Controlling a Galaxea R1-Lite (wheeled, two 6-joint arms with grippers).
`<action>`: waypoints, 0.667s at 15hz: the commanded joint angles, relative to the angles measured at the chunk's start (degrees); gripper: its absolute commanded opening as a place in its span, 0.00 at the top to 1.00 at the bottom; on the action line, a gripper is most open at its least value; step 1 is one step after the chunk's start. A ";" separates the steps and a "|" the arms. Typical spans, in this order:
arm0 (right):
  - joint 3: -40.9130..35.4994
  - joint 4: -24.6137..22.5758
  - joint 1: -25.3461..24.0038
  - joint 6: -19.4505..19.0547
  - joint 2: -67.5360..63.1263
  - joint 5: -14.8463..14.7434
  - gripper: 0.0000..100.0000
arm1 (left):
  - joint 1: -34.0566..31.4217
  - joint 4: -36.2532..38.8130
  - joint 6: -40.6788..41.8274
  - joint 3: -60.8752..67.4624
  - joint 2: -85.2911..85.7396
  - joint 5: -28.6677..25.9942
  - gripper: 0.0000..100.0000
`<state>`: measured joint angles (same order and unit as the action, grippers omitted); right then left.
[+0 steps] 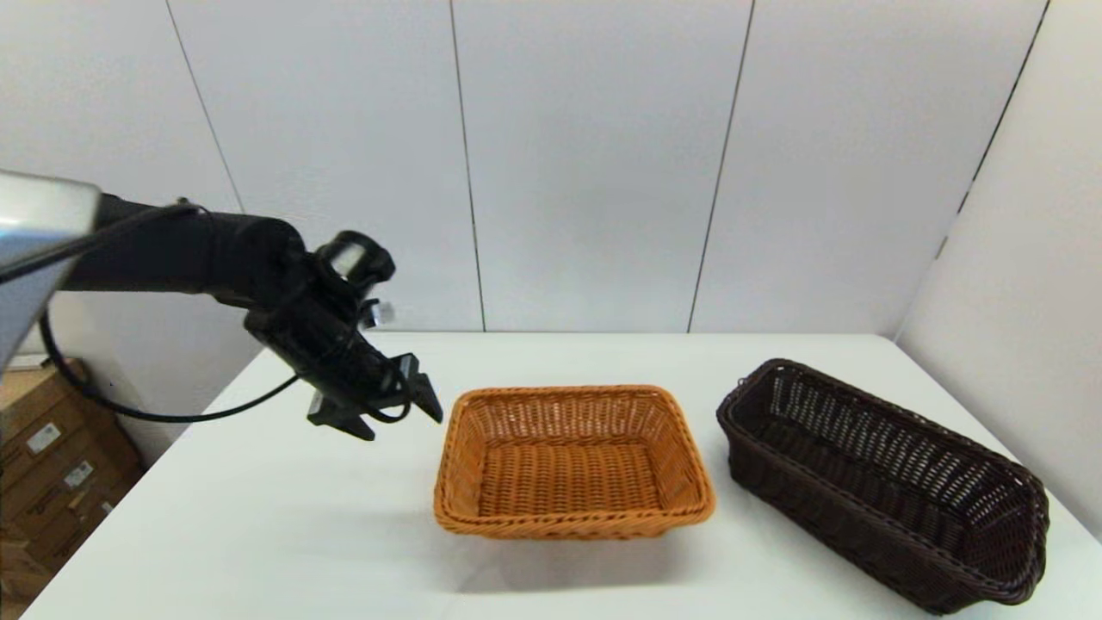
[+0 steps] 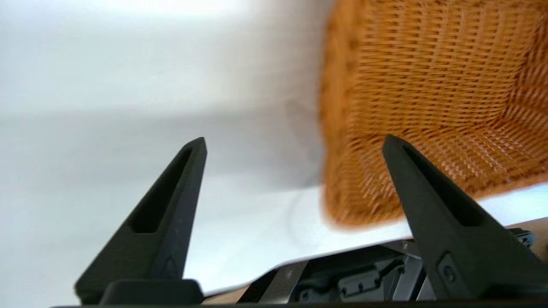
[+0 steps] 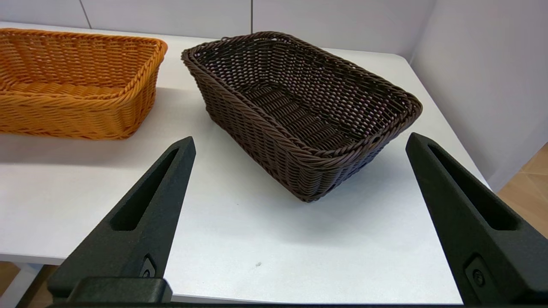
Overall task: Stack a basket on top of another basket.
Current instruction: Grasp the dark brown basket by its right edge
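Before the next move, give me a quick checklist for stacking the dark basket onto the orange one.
1. Orange basket empty inside: ok.
2. Dark basket empty, upright on the table: ok.
3. Baskets apart, a gap between them: ok.
4. Left hand open, above the table beside the orange basket, holding nothing: ok.
5. Right hand open, short of the dark basket, not gripping it: ok.
6. Dark basket lined up with the orange one: not ok, it sits at an angle.

The white tabletop [image 1: 284, 517] holds two baskets side by side: an orange basket [image 1: 572, 461] and a dark basket [image 1: 887, 482], apart.
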<state>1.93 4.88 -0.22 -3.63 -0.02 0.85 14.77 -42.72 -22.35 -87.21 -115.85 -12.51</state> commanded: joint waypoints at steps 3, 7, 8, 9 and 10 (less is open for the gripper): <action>0.01 -0.04 -0.04 -0.06 0.02 0.03 0.00 | -14.42 -6.68 8.90 6.35 22.16 0.03 0.00; 0.01 0.05 -0.04 -0.06 0.02 0.03 0.00 | -20.93 -10.99 15.23 12.50 34.55 1.70 0.00; 0.10 -0.04 -0.04 -0.06 0.02 0.03 0.00 | -22.51 -10.81 17.34 15.05 38.24 1.87 0.00; 0.10 -0.04 -0.04 -0.06 0.02 0.03 0.00 | -23.39 -10.81 18.21 17.16 42.19 1.87 0.00; 0.10 -0.04 -0.04 -0.06 0.02 0.03 0.00 | -23.48 -10.81 18.21 19.27 46.33 1.78 0.00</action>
<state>1.97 4.84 -0.24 -3.66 -0.02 0.85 -5.62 -53.03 -6.34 -74.45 -82.77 -10.96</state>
